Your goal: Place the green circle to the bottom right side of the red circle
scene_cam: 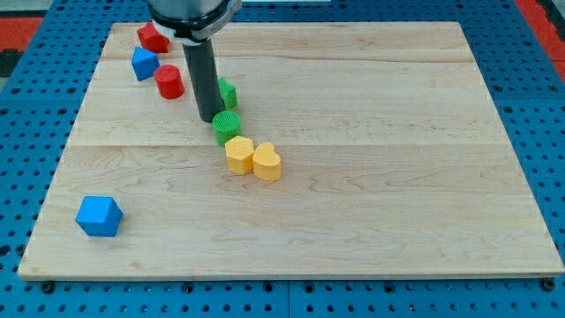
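The green circle lies near the board's upper middle-left, just above the yellow blocks. The red circle lies up and to the view's left of it. My tip rests on the board just left of the green circle, touching or nearly touching it. The rod hides part of a second green block right behind it.
A yellow hexagon-like block and a yellow heart-shaped block touch each other below the green circle. A red block and a blue block sit at the upper left. A blue block lies at the lower left.
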